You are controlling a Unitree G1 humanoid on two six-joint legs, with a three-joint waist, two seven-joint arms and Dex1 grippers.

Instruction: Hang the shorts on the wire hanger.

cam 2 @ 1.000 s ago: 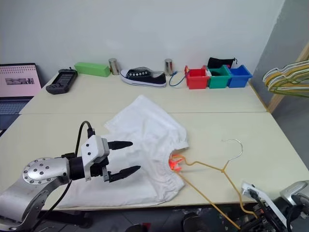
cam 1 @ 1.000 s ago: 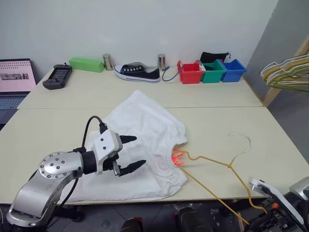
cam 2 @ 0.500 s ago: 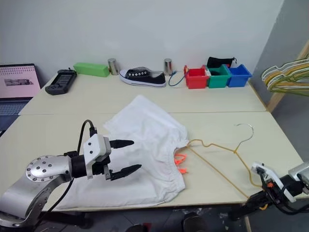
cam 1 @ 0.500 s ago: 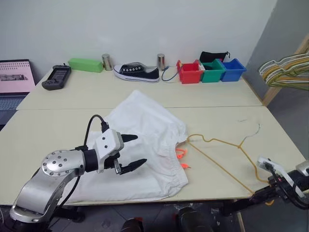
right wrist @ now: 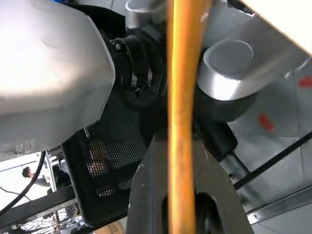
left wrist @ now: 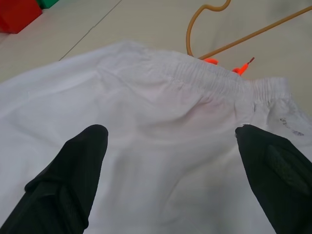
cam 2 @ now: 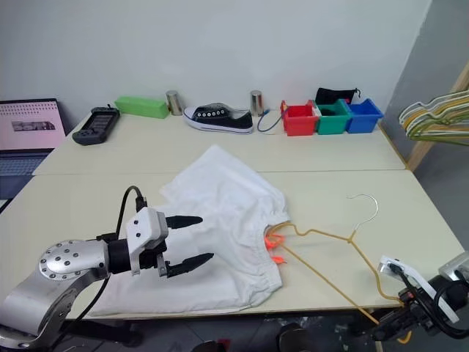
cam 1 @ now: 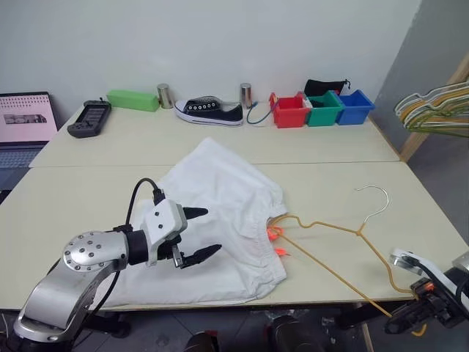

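- Lying flat on the pale cream tabletop [cam 1: 88, 191], the big white cloth shorts [cam 1: 216, 220] look soft and floppy. They will sag and fold when lifted, so the puffy stretchy waistband [left wrist: 209, 80] looks like the best place to grab.
- Next comes the thin yellow-gold wire hanger [cam 1: 330, 246] with its silver hook [cam 1: 375, 198]. It lies just beside the waistband, near the bright orange string tips [cam 1: 276, 236]. It looks light and springy, and may wobble or twist.
- The left gripper [cam 1: 199, 233] hangs over the shorts with its jaws wide apart, holding nothing.
- The right gripper [cam 2: 401, 324] sits low at the tabletop's near edge, its jaws clamped on the hanger's near corner.
- The tabletop looks smooth, so cloth may slide.
- Far back stand a black and white shoe [cam 1: 208, 110], red, green and blue bins [cam 1: 321, 108], and a green box [cam 1: 132, 98].
- A bunch of pale hangers [cam 1: 434, 110] sits off to the right.
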